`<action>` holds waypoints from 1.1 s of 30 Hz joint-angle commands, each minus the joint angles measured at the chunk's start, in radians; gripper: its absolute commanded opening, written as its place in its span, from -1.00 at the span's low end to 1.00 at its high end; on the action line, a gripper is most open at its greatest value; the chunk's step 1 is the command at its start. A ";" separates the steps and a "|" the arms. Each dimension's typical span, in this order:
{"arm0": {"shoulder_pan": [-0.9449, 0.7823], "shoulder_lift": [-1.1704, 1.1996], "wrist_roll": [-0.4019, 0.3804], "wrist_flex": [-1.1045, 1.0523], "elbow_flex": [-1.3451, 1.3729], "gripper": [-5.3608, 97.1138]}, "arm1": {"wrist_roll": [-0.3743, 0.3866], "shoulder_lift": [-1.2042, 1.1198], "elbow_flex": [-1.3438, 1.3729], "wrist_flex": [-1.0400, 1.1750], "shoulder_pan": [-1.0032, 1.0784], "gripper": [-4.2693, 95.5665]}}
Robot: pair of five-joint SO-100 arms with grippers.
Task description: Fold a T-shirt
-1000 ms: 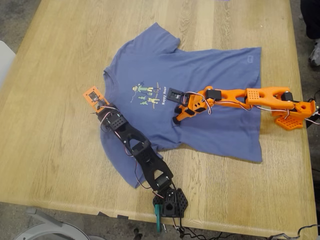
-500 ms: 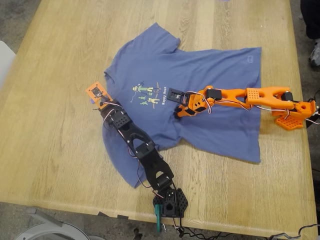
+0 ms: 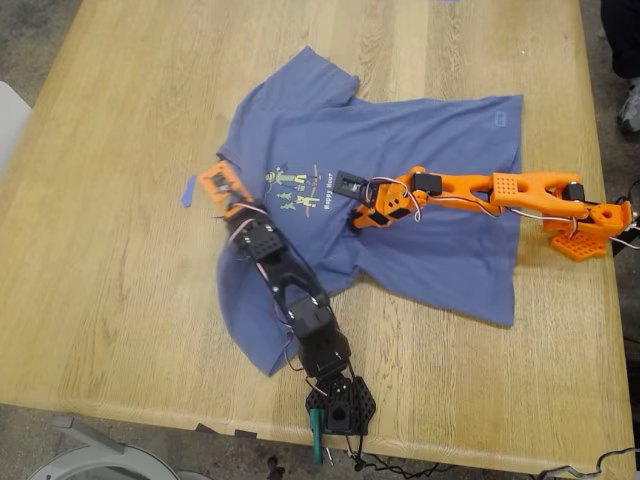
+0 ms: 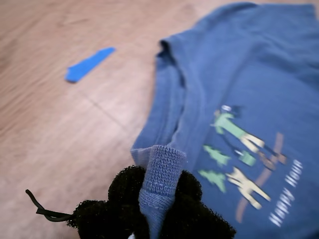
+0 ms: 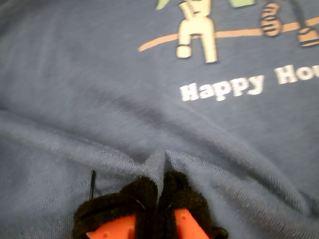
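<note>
The slate-blue T-shirt [image 3: 430, 150] lies spread on the wooden table [image 3: 100, 300], its chest print [image 3: 298, 187] facing up. My first gripper [image 3: 236, 203], on the black arm, is shut on a ribbed edge of the T-shirt [image 4: 162, 172] near the collar, beside the print [image 4: 244, 164]. My second gripper [image 3: 358, 220], on the orange arm, is shut on a pinched fold of the T-shirt [image 5: 99, 99] just below the white "Happy" text [image 5: 222, 89]. Its padded fingers [image 5: 187, 199] press the cloth together.
A small blue tape strip [image 3: 187, 190] lies on the bare wood at the exterior view's left of the shirt; it also shows in the first wrist view [image 4: 88, 64]. The black arm's base [image 3: 340, 405] stands at the near table edge, the orange base [image 3: 590, 225] at the right edge.
My first gripper has moved toward the exterior view's right with the shirt's edge, pulling cloth toward the print and uncovering the blue tape strip. My second gripper shifted slightly.
</note>
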 commanded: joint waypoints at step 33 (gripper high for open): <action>1.272 -0.034 -0.003 0.078 -0.298 -0.90 | 0.015 0.167 0.006 0.037 0.456 -0.92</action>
